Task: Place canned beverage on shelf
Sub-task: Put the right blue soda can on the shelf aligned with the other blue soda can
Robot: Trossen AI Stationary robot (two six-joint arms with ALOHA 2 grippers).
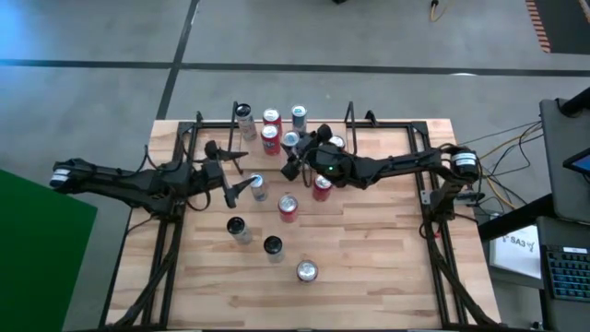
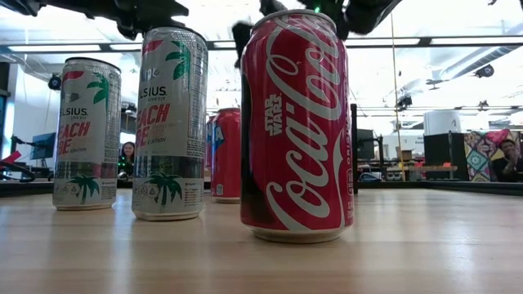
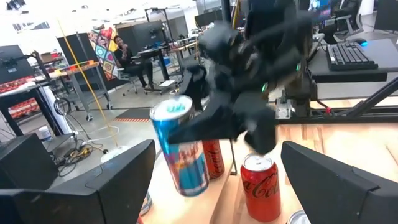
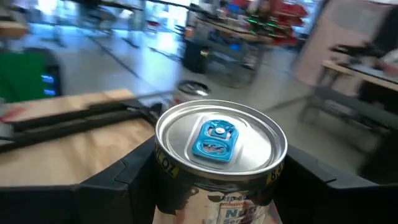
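A blue and silver canned beverage [image 3: 183,149] with a blue pull tab [image 4: 214,140] hangs tilted above the table's far middle, with my right gripper [image 1: 293,149] shut on it. The shelf [image 1: 350,112], a light wooden board between thin black rods, runs along the table's far edge, and several cans [image 1: 271,118] stand on it. My left gripper [image 1: 238,186] is open at the table's left middle, level and pointing toward the held can. Nothing is between its fingers [image 3: 118,180]. My right gripper pinches the can's side wall just under the top rim [image 4: 163,163] between its two fingers [image 4: 317,180], one on each side. The fingers come roughly level from the table's right side. The can is lifted clear of the table and leans over [image 3: 186,168].
Red cola cans [image 1: 321,187] [image 1: 289,207] stand near the middle, one just below the held can [image 3: 261,186]. Taller slim cans [image 1: 237,229] [image 1: 273,247] [image 1: 306,270] stand toward the near edge. Another can [image 1: 258,187] is right beside my left gripper. Black side frames [image 1: 433,212] flank the table.
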